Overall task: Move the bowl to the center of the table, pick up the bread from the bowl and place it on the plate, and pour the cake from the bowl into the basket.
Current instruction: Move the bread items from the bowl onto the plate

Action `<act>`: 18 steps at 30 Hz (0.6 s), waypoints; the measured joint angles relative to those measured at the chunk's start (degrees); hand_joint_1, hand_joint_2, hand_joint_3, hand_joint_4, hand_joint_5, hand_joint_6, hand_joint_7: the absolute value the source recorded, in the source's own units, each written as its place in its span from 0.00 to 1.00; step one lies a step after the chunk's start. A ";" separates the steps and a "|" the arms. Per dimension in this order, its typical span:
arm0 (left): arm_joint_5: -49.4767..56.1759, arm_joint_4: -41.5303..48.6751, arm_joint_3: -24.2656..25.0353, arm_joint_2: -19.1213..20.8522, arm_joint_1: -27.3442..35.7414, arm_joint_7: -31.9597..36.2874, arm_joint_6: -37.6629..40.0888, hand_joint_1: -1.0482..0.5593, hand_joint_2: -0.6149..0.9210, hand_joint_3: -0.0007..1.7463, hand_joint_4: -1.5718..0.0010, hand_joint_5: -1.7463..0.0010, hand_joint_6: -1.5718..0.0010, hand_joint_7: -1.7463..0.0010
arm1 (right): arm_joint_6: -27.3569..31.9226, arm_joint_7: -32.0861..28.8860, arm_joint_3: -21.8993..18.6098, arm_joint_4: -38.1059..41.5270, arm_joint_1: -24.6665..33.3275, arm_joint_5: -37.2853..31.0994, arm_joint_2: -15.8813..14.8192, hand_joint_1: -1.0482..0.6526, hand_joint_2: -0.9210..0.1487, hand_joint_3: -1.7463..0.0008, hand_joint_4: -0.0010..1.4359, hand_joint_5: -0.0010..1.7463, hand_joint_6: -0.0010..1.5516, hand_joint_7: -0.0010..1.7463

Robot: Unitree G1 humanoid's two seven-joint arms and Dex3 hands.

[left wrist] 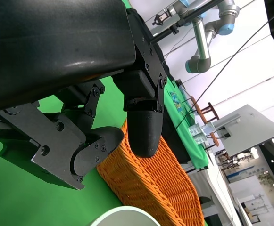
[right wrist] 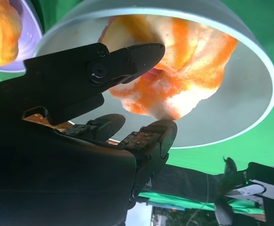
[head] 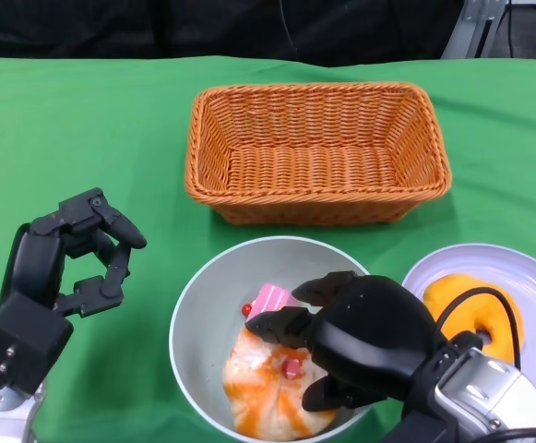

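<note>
A pale grey bowl (head: 189, 305) sits near the table's front, in front of the basket. In it lie an orange-and-white bread (head: 268, 388) and a small pink cake (head: 269, 298). My right hand (head: 369, 337) reaches into the bowl from the right, its fingers spread over the bread. In the right wrist view the fingertips (right wrist: 151, 52) stand on either side of the bread (right wrist: 188, 70) without closing on it, inside the bowl (right wrist: 250, 103). My left hand (head: 69, 254) hovers left of the bowl, fingers loosely curled and nearly closed, holding nothing.
A woven orange basket (head: 318, 152) stands empty behind the bowl. A lilac plate (head: 526, 268) at the right front carries an orange ring-shaped pastry (head: 475, 300). Green cloth covers the table. The left wrist view shows the basket (left wrist: 160, 179) beyond the left hand (left wrist: 103, 117).
</note>
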 measured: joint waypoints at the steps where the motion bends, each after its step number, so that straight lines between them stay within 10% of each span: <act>1: 0.00 -0.05 -0.02 0.00 0.01 0.00 0.00 0.64 0.76 0.64 0.48 0.10 0.49 0.21 | -0.09 -0.31 0.19 0.22 -0.12 -0.77 0.00 0.17 0.04 1.00 0.31 0.00 0.32 0.00; 18: -0.17 -0.13 -0.13 -0.21 0.09 -0.01 0.01 0.64 0.77 0.64 0.47 0.11 0.49 0.22 | 0.39 0.96 1.96 0.60 -1.27 -4.15 0.13 0.18 0.02 1.00 0.37 0.02 0.32 0.01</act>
